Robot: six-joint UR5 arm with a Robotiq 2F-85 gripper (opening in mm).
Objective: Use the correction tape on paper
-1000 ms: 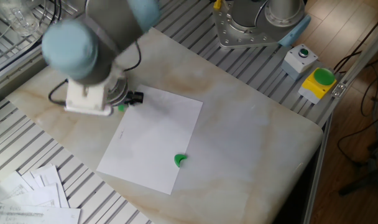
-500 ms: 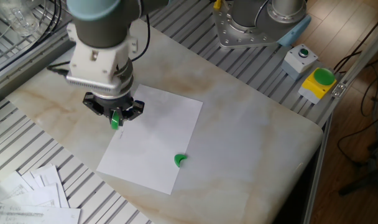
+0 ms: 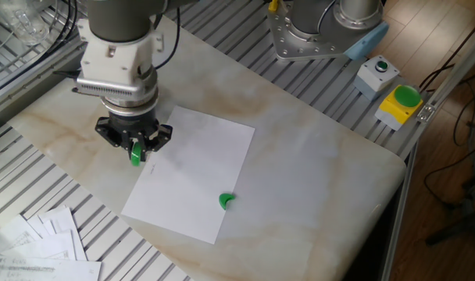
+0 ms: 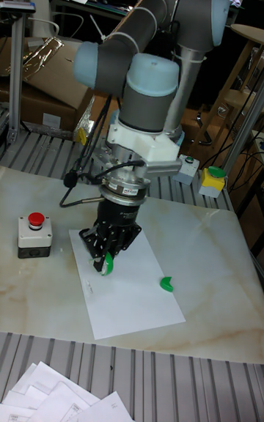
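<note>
Fixed view shows a broad, pale marble-patterned table top (image 3: 316, 172) on a slatted metal frame, with the grey-and-light-blue robot arm (image 4: 147, 63) reaching down over its left part. A large blank white rectangular sheet of paper (image 3: 194, 176) lies flat on the marble, tilted so one corner points to the far side. The black two-finger gripper (image 3: 133, 148) points straight down over the paper's left edge, clamped on the small correction tape with its green wheel (image 3: 135, 154), whose lower end hangs well clear of the sheet. Printed sheets in a fanned pile (image 3: 34, 246) lie at the near left corner. In the tall fixed view a grey box with a red button (image 4: 34, 235) stands left of the paper. A tiny solid green crescent piece (image 3: 226, 200) rests on the paper's near right part, well apart from the gripper.
</note>
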